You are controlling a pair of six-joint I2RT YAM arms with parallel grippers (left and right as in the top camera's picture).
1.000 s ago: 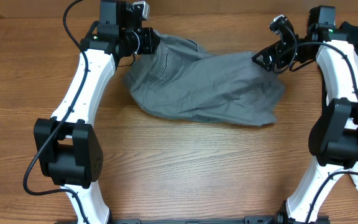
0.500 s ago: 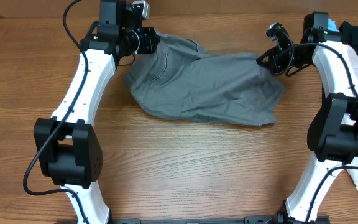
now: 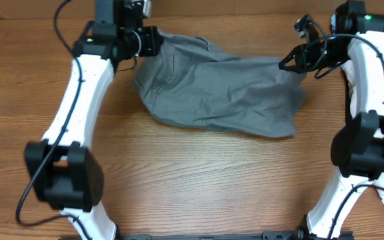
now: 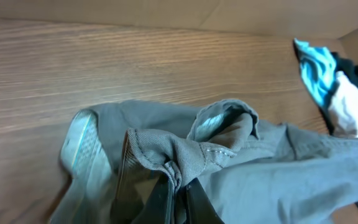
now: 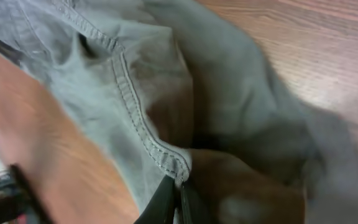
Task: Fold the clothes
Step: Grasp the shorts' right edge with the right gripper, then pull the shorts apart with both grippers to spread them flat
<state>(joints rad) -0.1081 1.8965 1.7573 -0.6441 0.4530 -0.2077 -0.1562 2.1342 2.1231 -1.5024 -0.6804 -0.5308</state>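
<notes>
- Where the table lies nearest the arm bases, it is bare brown wood with a fine grain running side to side.
- Beyond that strip are the shorts, over the far half of the table between the two arms. They are soft, matte mid-gray cotton held up and stretched between the grippers, with shallow creases.
- Their long axis runs left to right across the table. The left end sits a little farther back than the right, and the near edge bulges in a curve.
- The right gripper is clamped tight on the right far corner of the shorts. From its wrist, its dark fingers pinch a double-stitched hem edge.
- The left gripper, farther back, is likewise closed on the left far corner. Its wrist view shows a thick, bunched seam fold pressed between its fingers, with a pale, sheeny lining beside it.
- Farthest off in that view, a light-blue cloth and a whitish garment lie crumpled together.
</notes>
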